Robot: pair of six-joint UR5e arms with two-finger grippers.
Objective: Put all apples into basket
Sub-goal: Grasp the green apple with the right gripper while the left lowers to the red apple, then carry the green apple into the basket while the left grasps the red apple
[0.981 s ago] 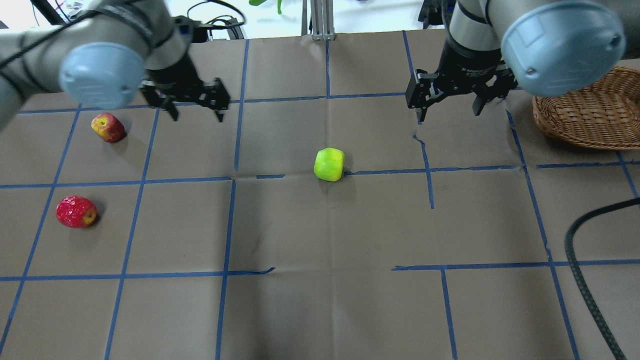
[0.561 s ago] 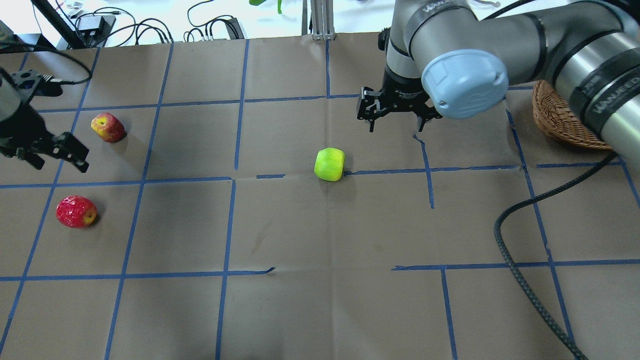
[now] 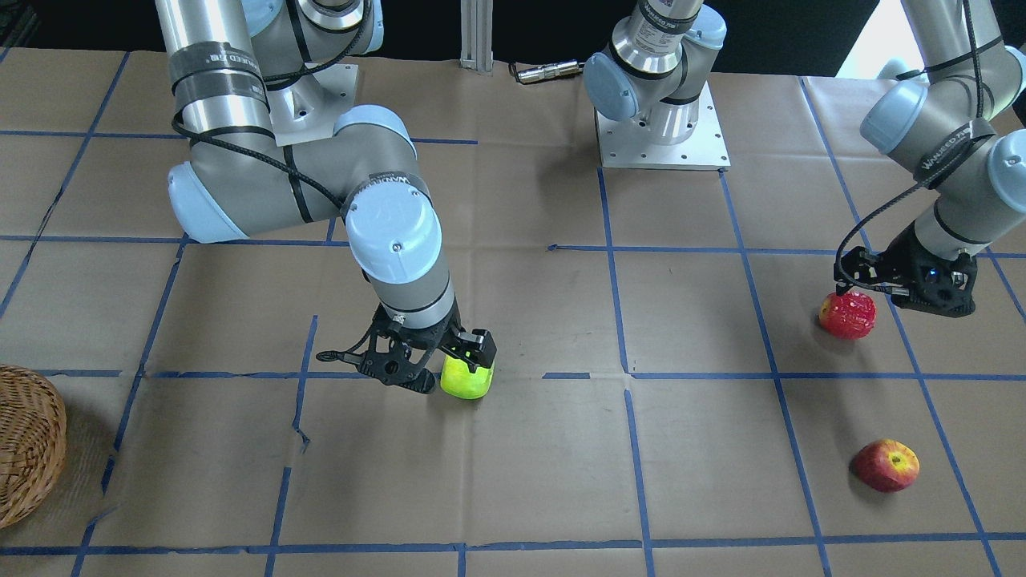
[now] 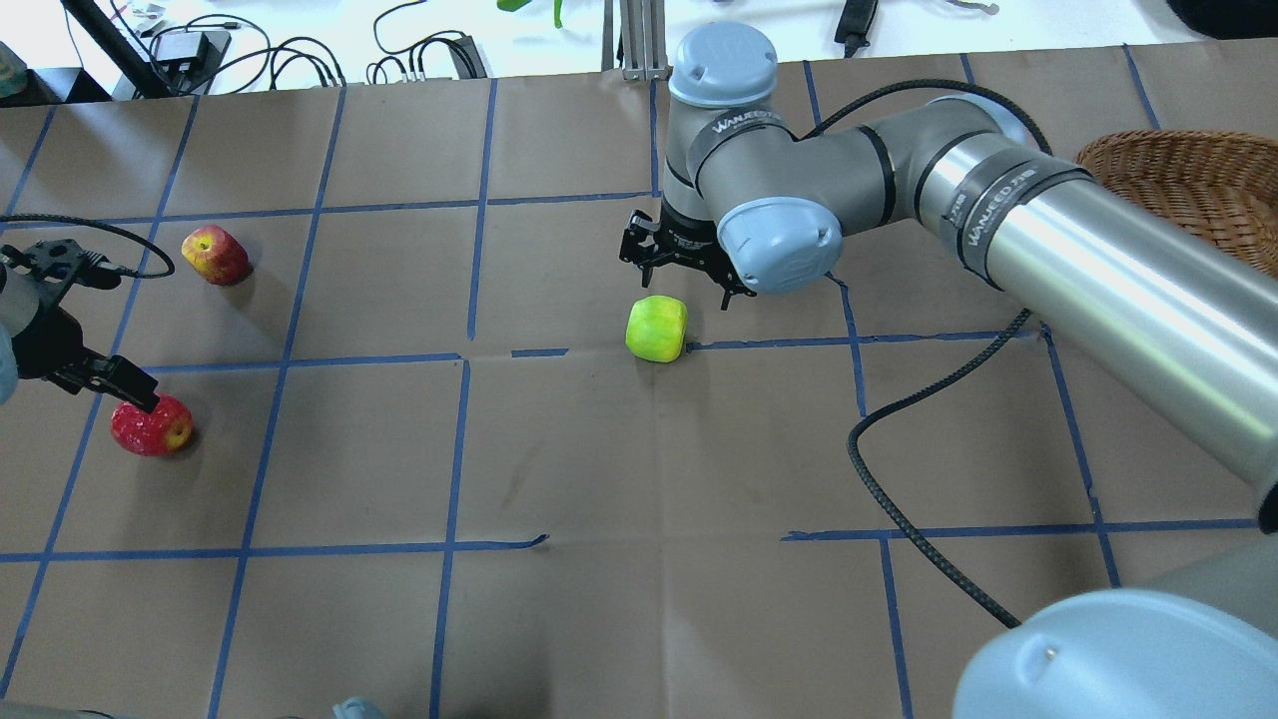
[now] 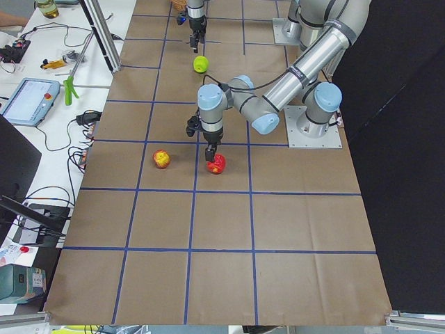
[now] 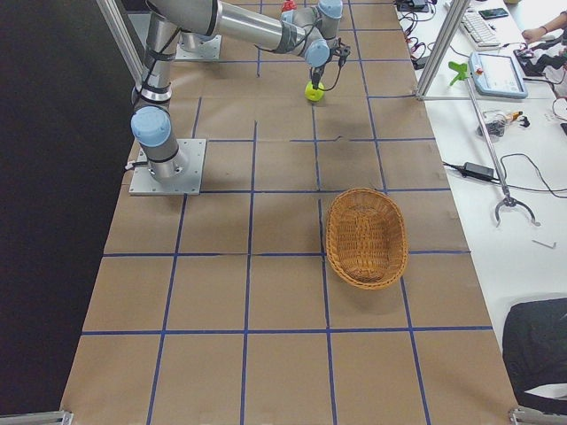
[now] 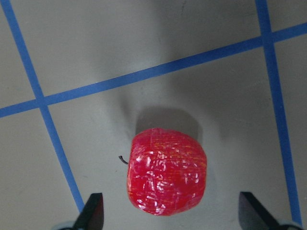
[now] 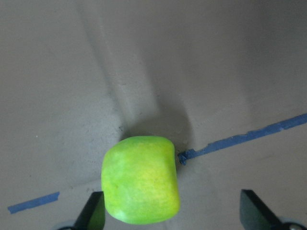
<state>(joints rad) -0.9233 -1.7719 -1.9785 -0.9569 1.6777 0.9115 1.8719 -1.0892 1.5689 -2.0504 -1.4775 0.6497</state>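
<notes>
The yellow-green apple lies mid-table. My right gripper hangs open just above and behind it; in the right wrist view the apple sits between the spread fingertips, nearer the left one. The deep red speckled apple lies at the left. My left gripper is open right over it, and the left wrist view shows that apple between the fingertips. The red apple with yellow patches lies alone farther back. The wicker basket stands at the far right and holds nothing.
A black cable from the right arm loops over the table's right half. The arm bases stand at the robot's edge. Blue tape lines grid the brown paper cover. An aluminium post rises at the far edge.
The right gripper swung left from near the basket and came down by the yellow-green apple. The left gripper moved left and toward the robot, ending over the deep red apple. Both stayed open.
</notes>
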